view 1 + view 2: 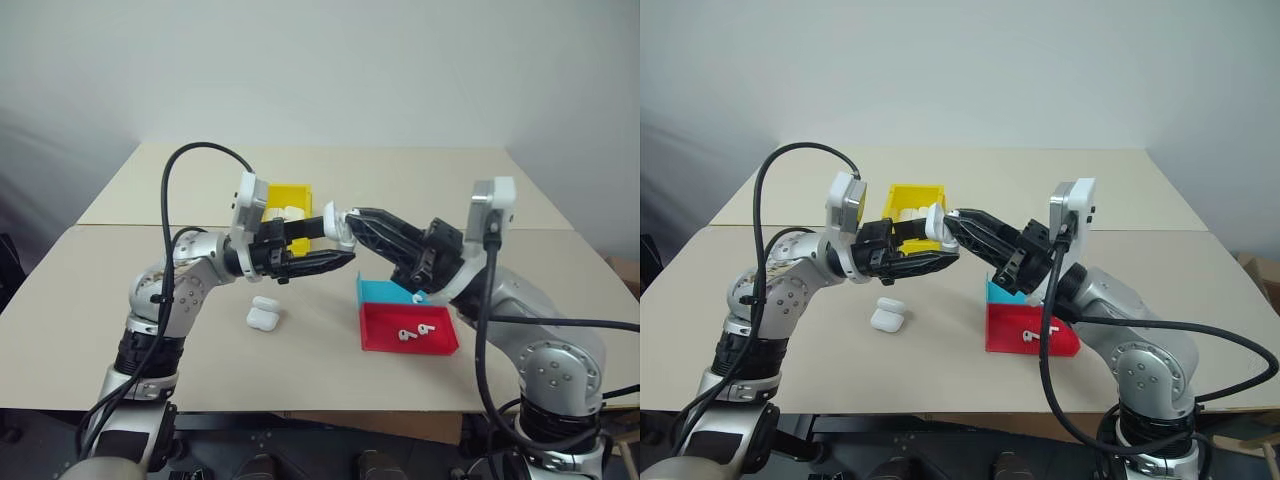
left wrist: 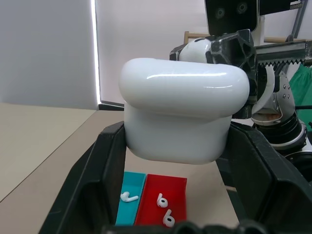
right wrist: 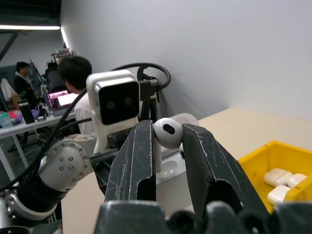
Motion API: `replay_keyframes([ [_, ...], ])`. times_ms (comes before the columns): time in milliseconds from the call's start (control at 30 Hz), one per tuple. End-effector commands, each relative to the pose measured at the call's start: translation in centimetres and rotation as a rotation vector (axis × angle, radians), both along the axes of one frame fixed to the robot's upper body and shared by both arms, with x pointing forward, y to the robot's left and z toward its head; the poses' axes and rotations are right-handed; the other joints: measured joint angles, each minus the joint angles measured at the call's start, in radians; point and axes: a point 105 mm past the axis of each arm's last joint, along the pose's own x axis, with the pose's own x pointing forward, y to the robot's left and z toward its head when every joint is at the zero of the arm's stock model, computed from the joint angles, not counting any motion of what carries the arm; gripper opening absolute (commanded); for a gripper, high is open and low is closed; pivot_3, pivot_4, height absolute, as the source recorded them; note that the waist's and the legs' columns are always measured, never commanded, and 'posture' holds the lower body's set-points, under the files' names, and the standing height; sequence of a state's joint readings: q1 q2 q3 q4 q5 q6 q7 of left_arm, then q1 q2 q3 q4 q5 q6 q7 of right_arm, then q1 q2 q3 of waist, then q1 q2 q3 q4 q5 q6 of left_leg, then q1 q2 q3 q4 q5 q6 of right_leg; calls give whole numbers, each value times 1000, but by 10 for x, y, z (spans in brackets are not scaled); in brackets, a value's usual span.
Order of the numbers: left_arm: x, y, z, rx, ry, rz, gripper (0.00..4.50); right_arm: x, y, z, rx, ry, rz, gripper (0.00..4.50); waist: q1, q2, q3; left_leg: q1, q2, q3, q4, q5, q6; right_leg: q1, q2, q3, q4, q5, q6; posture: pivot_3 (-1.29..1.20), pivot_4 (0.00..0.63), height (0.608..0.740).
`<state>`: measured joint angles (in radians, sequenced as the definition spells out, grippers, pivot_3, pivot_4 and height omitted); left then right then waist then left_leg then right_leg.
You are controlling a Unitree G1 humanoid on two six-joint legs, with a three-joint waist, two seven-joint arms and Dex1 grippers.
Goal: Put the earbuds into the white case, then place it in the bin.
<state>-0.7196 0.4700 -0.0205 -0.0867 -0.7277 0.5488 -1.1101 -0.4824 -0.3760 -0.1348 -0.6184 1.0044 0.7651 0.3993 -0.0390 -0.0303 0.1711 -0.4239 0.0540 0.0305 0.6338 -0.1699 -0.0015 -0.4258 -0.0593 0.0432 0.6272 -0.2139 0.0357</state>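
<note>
- Case (image 2: 178,114): we find it clamped in the left claw (image 1: 335,262), raised above the bench (image 1: 90,300).
- Earbud (image 3: 167,133): pinched in the right claw (image 3: 165,146), right at the case.
- Bin (image 1: 293,197): yellow, behind, holding more cases.
- Trays: three loose earbuds inside.

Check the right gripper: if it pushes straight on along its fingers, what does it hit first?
Most likely the white case held in the left gripper. The right gripper, shut on an earbud, points right at it; the gap is hard to judge.
</note>
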Motion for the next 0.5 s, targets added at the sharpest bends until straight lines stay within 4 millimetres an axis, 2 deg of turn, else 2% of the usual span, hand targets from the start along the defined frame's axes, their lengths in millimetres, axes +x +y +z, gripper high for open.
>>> replay_keyframes([
  [33, -7, 1, 11, -12, -51, -10, 2776, -4, 0, 7, 3, -54, -9, 639, 0, 0, 0, 0, 0, 0, 0, 0, 0, 0, 0, 0, 0, 0, 0, 0, 150, 740],
  [500, -8, 2, 12, -22, -40, -5, 2776, -10, 0, -3, -42, -92, 31, 639, 2, 0, 0, 0, 0, 0, 0, 0, 0, 0, 0, 0, 0, 0, 0, 0, 150, 740],
])
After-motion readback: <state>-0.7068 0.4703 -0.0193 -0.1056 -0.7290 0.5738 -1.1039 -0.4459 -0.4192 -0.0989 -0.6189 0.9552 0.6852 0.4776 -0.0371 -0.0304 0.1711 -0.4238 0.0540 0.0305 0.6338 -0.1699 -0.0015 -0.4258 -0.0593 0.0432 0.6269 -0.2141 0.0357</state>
